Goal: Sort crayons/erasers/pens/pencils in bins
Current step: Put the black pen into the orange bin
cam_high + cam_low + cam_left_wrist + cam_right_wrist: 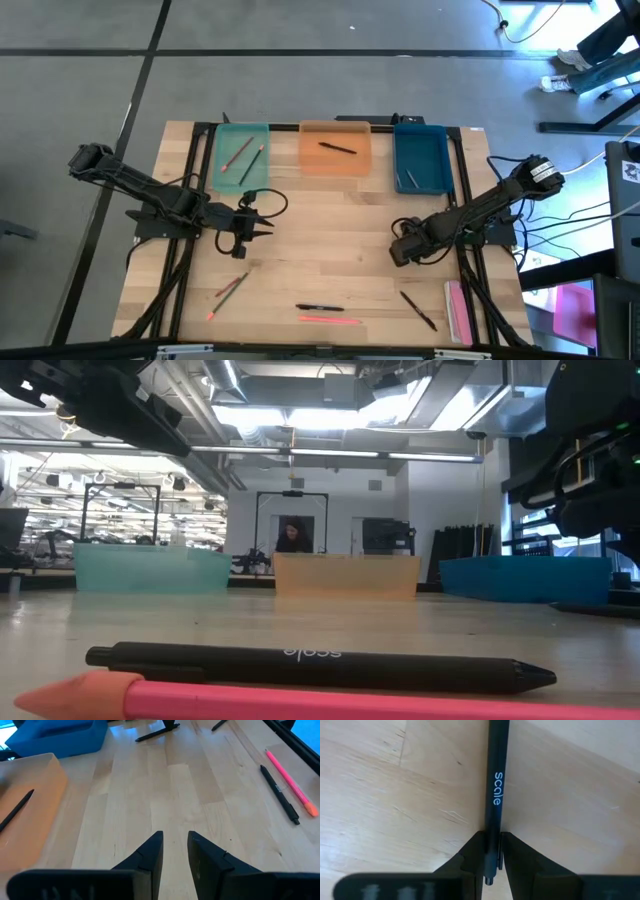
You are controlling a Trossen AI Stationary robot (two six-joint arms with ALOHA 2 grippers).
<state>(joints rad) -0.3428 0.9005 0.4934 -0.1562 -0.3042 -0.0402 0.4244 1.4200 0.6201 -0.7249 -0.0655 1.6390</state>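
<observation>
Three trays stand in a row by the far edge: teal (243, 155) with pencils, orange (335, 150) with one black pen (337, 148), blue (420, 160). On the near part of the table lie a black pen (320, 307), a pink pencil (330, 320), another black pen (418, 308) and two pencils (230, 290). My left gripper (262, 228) (175, 842) hovers open over bare wood left of centre, holding nothing. My right gripper (400, 248) (492, 851) is low over the table, right of centre, shut on a black pen (496, 780). My right gripper pinches a black pen marked "scale" between its two fingers, close to one end (491, 865). The pen runs along the fingers and reaches out beyond their tips over the wood. Whether it is lifted clear of the table, I cannot tell.
A wide pink flat strip (457, 310) lies at the near right corner. The black pen (320, 665) and pink pencil (300, 702) lie right in front of the low camera. Bare wood spreads between the trays and the near items. A person shows far off in the room.
</observation>
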